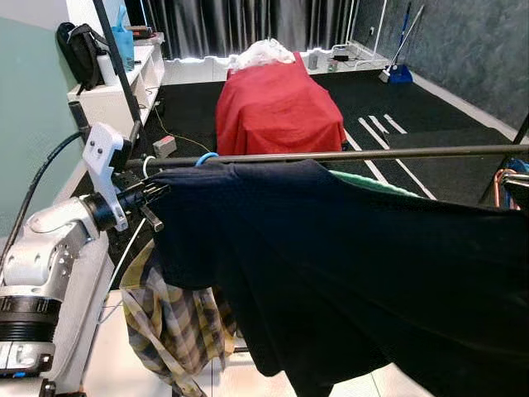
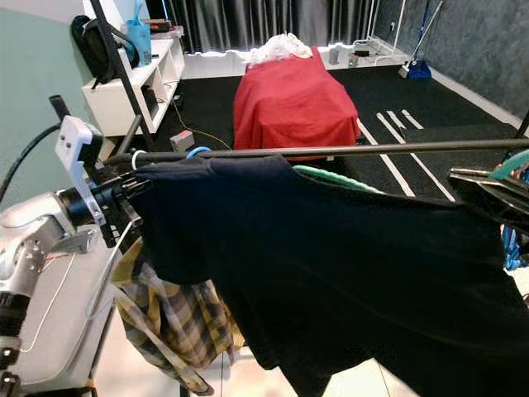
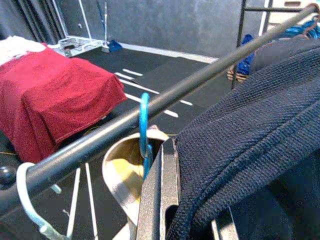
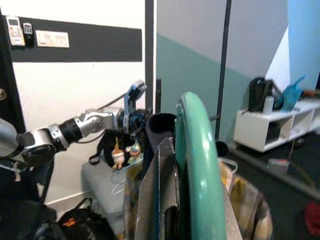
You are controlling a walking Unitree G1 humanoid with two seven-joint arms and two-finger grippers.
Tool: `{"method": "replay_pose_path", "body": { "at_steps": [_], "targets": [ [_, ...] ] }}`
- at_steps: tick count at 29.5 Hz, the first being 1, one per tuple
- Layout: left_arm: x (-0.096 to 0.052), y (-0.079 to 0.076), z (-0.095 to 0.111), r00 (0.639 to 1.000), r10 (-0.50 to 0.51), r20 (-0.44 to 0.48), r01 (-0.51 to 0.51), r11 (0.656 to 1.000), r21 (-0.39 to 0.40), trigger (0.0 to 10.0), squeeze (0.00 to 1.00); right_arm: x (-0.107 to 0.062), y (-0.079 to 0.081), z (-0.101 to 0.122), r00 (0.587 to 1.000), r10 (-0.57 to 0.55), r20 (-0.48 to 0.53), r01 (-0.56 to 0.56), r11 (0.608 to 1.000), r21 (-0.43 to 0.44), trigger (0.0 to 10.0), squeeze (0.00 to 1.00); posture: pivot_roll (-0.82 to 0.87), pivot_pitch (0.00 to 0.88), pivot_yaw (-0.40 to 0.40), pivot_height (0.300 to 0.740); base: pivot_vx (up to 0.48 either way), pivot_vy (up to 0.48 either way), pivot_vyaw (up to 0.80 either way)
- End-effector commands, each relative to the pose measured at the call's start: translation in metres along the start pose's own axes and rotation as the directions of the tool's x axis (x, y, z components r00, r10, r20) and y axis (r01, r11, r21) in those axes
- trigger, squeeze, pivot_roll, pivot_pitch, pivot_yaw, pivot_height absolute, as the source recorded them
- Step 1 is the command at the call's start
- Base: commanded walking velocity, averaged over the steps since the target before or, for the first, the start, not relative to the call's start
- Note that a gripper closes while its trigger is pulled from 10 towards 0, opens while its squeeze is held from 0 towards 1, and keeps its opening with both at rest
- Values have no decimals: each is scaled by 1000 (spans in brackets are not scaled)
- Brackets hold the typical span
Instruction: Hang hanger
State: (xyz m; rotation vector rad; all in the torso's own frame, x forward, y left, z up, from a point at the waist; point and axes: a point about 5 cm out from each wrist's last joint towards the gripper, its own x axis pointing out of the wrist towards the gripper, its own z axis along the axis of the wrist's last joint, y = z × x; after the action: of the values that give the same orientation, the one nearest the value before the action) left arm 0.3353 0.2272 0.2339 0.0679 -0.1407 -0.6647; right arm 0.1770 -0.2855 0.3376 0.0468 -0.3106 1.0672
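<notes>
A dark navy garment drapes over a green hanger just below the black clothes rail. My left gripper is shut on the garment's shoulder edge at the rail's left end; in the left wrist view the knit fabric lies between the fingers. At the right, my right gripper is shut on the green hanger's curved top. The hanger's hook sits in front of the rail; I cannot tell if it touches.
A blue hook and a white hook sit on the rail, with a plaid shirt hanging below. Behind are a red-covered bed and a white shelf. Orange hangers are at the right.
</notes>
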Motion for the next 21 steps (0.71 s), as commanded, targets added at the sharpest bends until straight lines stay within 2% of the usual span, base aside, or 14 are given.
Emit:
{"method": "replay_pose_path", "body": {
  "at_steps": [1, 3, 5, 7, 10, 11, 12, 15, 16, 17, 18, 19, 20, 21],
  "targets": [
    [-39, 41, -35, 907, 375, -190, -385, 923, -19, 0, 0, -19, -1, 24, 989, -52, 142, 67, 992, -105, 0, 0, -174, 0, 62, 740, 0, 0, 0],
    [-39, 41, -37, 901, 386, -198, -398, 917, -19, 0, 0, -20, -1, 26, 987, -53, 152, 70, 992, -108, 0, 0, -174, 0, 63, 740, 0, 0, 0],
    [-39, 39, -48, 878, 406, -252, -423, 906, -15, 0, 0, -19, 0, 38, 971, -37, 236, 71, 988, -136, 0, 0, -171, 0, 63, 740, 0, 0, 0],
    [-37, 35, -54, 875, 398, -274, -418, 908, -15, 0, 0, -19, 0, 43, 962, -32, 272, 75, 986, -149, 0, 0, -172, 0, 65, 740, 0, 0, 0],
    [-28, 21, -60, 894, 331, -301, -358, 933, -38, 0, 0, -19, 0, 48, 946, -29, 323, 87, 982, -166, 0, 0, -171, 0, 65, 740, 0, 0, 0],
    [-28, 21, -60, 894, 331, -301, -358, 933, -38, 0, 0, -19, 0, 48, 946, -29, 323, 87, 982, -166, 0, 0, -171, 0, 65, 740, 0, 0, 0],
    [-20, 9, -64, 908, 280, -311, -311, 949, -55, 0, 0, -18, -1, 50, 938, -31, 346, 94, 981, -169, 0, 0, -168, 0, 65, 740, 0, 0, 0],
    [-15, 1, -67, 916, 248, -315, -281, 957, -65, 0, 0, -18, -2, 51, 932, -32, 360, 99, 981, -169, 0, 0, -168, 0, 65, 740, 0, 0, 0],
    [-6, -16, -66, 942, 153, -298, -188, 978, -93, 0, 0, -17, -5, 52, 922, -49, 384, 119, 980, -162, 0, 0, -169, 0, 64, 740, 0, 0, 0],
    [5, -42, -60, 971, -5, -241, -22, 994, -107, 0, 0, -14, -12, 52, 909, -85, 407, 158, 976, -150, 0, 0, -166, 0, 62, 740, 0, 0, 0],
    [5, -42, -60, 971, -5, -241, -22, 994, -107, 0, 0, -14, -12, 52, 909, -85, 407, 158, 976, -150, 0, 0, -166, 0, 62, 740, 0, 0, 0],
    [13, -67, -52, 972, -149, -179, 127, 984, -126, 0, 0, -10, -19, 51, 899, -131, 418, 203, 970, -133, 0, 0, -165, 0, 60, 740, 0, 0, 0],
    [20, -95, -39, 951, -296, -83, 281, 947, -154, 627, 0, -2, -30, 44, 895, -209, 394, 280, 951, -132, 0, 0, -164, 0, 58, 740, 0, 0, 0],
    [26, -121, -25, 910, -414, 17, 410, 895, -175, 2078, 0, 8, -41, 33, 892, -280, 355, 343, 930, -129, 0, 0, -164, 0, 58, 740, 0, 0, 0]
  ]
}}
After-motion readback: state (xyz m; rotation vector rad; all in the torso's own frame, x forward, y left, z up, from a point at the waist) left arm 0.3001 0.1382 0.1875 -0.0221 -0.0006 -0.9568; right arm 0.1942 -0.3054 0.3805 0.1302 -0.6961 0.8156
